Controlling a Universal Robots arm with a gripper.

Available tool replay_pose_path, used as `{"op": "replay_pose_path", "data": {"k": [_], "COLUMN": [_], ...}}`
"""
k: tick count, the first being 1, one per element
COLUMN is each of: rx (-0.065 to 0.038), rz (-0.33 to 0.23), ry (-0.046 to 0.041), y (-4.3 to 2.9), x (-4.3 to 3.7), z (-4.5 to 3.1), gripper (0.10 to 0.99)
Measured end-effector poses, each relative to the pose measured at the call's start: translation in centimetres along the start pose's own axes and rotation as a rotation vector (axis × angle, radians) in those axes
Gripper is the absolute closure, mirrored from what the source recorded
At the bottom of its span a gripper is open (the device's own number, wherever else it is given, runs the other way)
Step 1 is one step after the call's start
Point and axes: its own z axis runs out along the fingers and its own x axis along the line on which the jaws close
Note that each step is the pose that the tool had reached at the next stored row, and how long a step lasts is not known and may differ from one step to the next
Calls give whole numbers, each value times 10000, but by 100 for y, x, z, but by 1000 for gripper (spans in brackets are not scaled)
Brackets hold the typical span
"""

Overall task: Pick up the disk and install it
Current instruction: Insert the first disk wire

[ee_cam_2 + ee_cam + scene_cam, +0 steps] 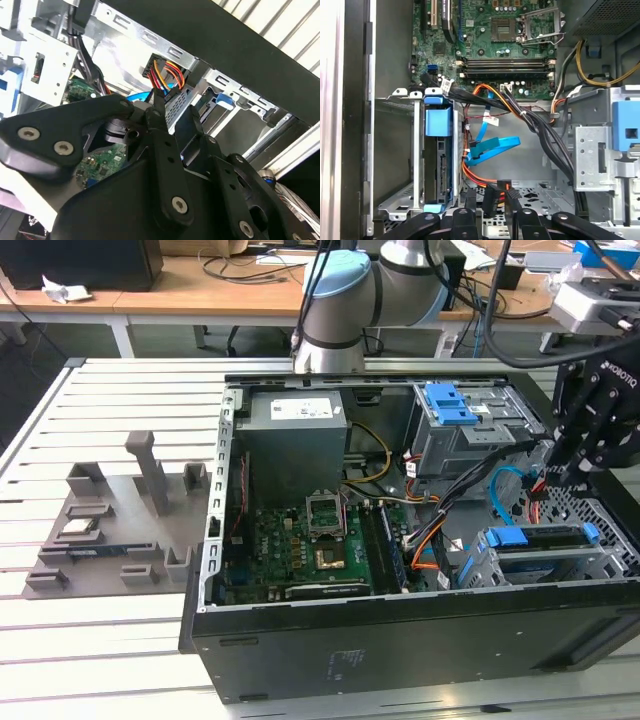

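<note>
The gripper (560, 475), apparently closing on a black power connector (501, 192), is hovering at right of the exterior view beside the disk (545, 538) sitting in its lower cage, with cables (500, 490) crowding between, while the open case (400, 620) is resting on a white slatted table (90, 640).

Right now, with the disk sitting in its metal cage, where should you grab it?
Probably by its blue caddy edge, coming from the open side of the case. The disk stands on edge in the drive cage, whose walls cover its flat faces, leaving only that edge free.
</note>
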Motion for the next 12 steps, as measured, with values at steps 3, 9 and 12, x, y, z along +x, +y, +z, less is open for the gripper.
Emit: {"op": "replay_pose_path", "data": {"k": [3,9,12], "rx": [-3,-5,-7], "rz": [2,9,14], "ry": [26,175,286], "y": [-8,-12,-13], "x": [-31,-67,-68], "z": [32,87,105], "gripper": [725,725,725]}}
